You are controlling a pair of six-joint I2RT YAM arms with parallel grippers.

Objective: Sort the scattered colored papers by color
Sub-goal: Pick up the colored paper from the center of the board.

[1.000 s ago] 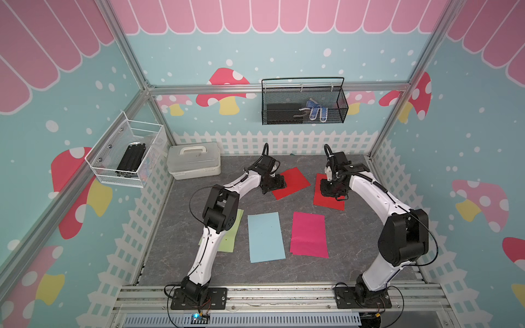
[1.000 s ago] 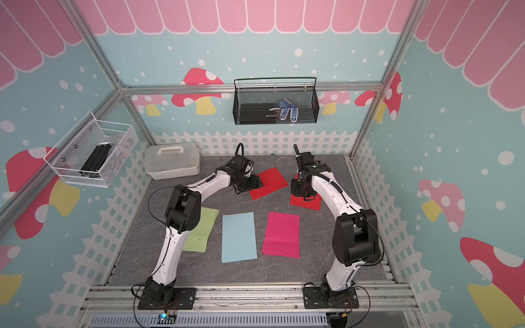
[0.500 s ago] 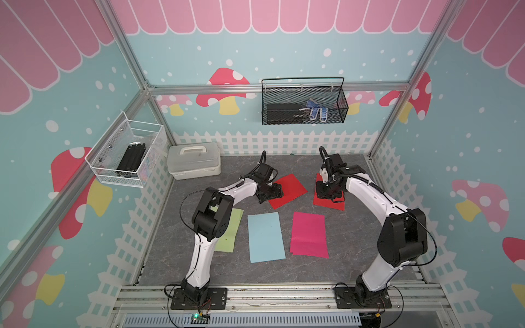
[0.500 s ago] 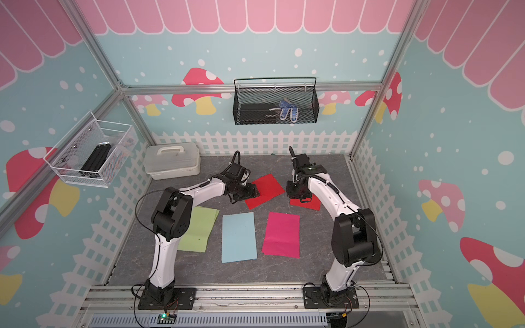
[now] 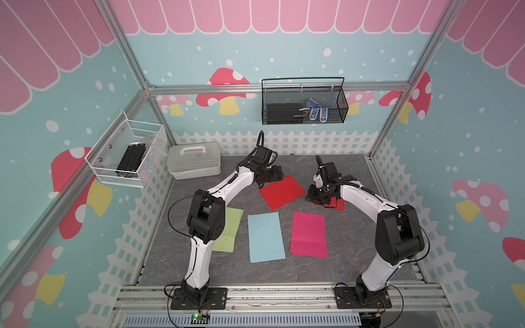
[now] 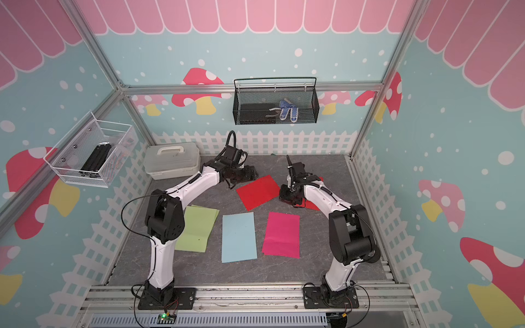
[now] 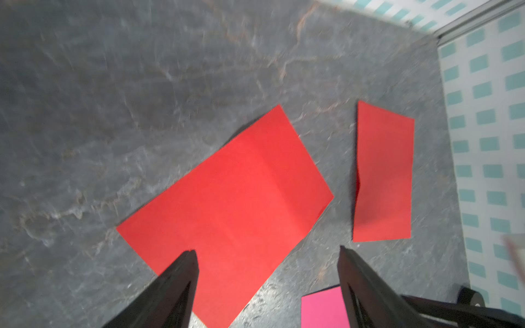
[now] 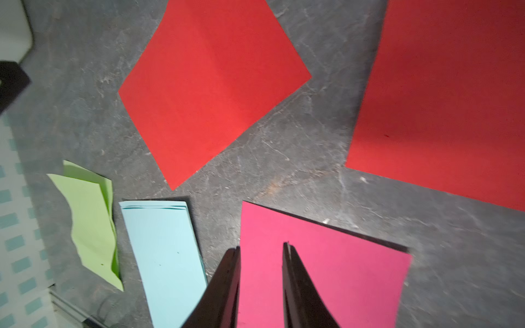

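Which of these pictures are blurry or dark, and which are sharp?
In both top views: even light, crisp edges, as on the light blue paper. Left wrist view: smeared, the veins of the grey tabletop streaky. Right wrist view: dimmer, one red paper shadowed, the green paper soft.

Front row on grey stone-patterned mat, left to right, apart: light green paper sheet, light blue paper sheet, magenta-pink paper sheet. Behind them, mid-mat, red paper sheet, lying askew; second red paper sheet near its right. White lidded plastic box at back left.
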